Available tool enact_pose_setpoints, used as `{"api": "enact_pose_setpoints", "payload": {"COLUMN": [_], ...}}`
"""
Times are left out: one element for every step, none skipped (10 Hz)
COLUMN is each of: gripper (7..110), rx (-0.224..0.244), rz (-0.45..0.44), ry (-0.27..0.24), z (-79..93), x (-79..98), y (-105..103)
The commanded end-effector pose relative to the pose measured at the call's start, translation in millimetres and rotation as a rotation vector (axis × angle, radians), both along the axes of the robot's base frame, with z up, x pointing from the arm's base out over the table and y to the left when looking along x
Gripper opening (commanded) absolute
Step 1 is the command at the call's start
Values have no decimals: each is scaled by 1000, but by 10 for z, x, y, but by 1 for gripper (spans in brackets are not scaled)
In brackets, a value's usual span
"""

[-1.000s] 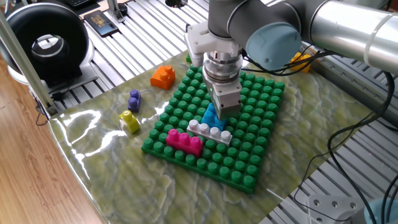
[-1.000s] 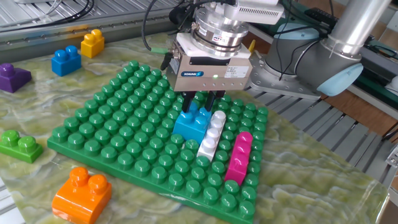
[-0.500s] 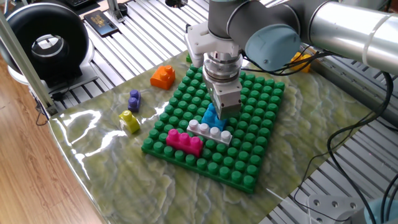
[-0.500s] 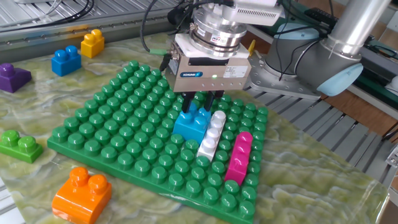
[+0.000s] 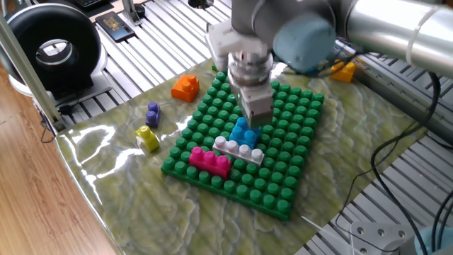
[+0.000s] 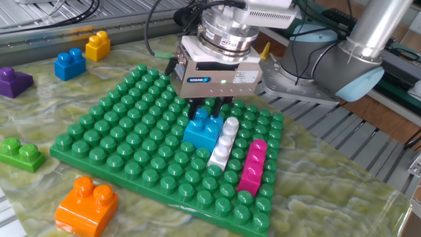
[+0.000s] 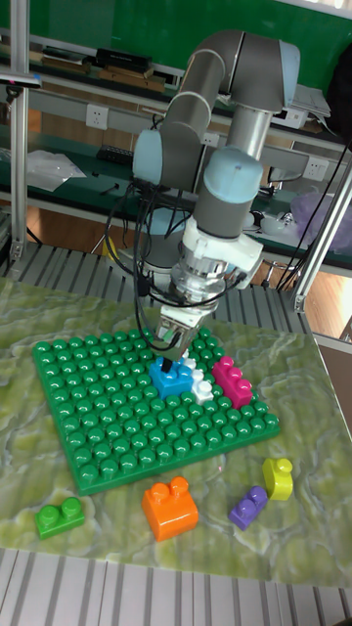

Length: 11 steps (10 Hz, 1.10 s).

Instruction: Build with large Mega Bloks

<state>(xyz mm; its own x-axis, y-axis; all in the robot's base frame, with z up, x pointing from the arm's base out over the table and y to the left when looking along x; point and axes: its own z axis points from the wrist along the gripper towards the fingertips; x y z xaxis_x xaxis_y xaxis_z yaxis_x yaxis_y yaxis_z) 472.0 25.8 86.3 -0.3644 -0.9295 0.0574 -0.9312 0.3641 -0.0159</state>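
Note:
Three large Mega Bloks sit side by side on the green baseplate (image 6: 118, 151): a light blue brick (image 6: 202, 130), a white-grey brick (image 6: 223, 145) and a magenta brick (image 6: 252, 166). The same row shows in one fixed view as light blue brick (image 5: 244, 132), white-grey brick (image 5: 239, 149) and magenta brick (image 5: 209, 160). My gripper (image 6: 212, 108) hangs just above the light blue brick, its fingers slightly apart and holding nothing. The tall view shows the gripper (image 7: 174, 360) over the same brick (image 7: 171, 379).
Loose bricks lie on the mat around the plate: orange (image 6: 85, 204), green (image 6: 20, 155), purple (image 6: 13, 80), blue (image 6: 69, 64) and yellow (image 6: 97, 45). A black round device (image 5: 49, 49) stands at the far left. Cables trail behind the arm.
My gripper has shifted slightly sideways over the light blue brick; the brick stays pressed on the baseplate. No brick has moved.

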Motion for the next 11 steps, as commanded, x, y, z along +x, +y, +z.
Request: {"api": "enact_pose_setpoints", "payload": {"gripper": [44,44,44,44,44,44,44,44,44,44,44], "rx": [52,78,74,49,54,42,42,77,71,68,64], "rz": [7,13,23,28,29,40,48,52,52,56,64], "ry": [51,91,89,66,63,53,47,54,53,53,56], "z": [301,302,265,211,158,94,17,-42,-48,-61,-90], "x": [-101,-186,-144,-31,30,99,149,152,154,159,154], "y": [110,171,175,115,135,119,92,161,155,141,119]}}
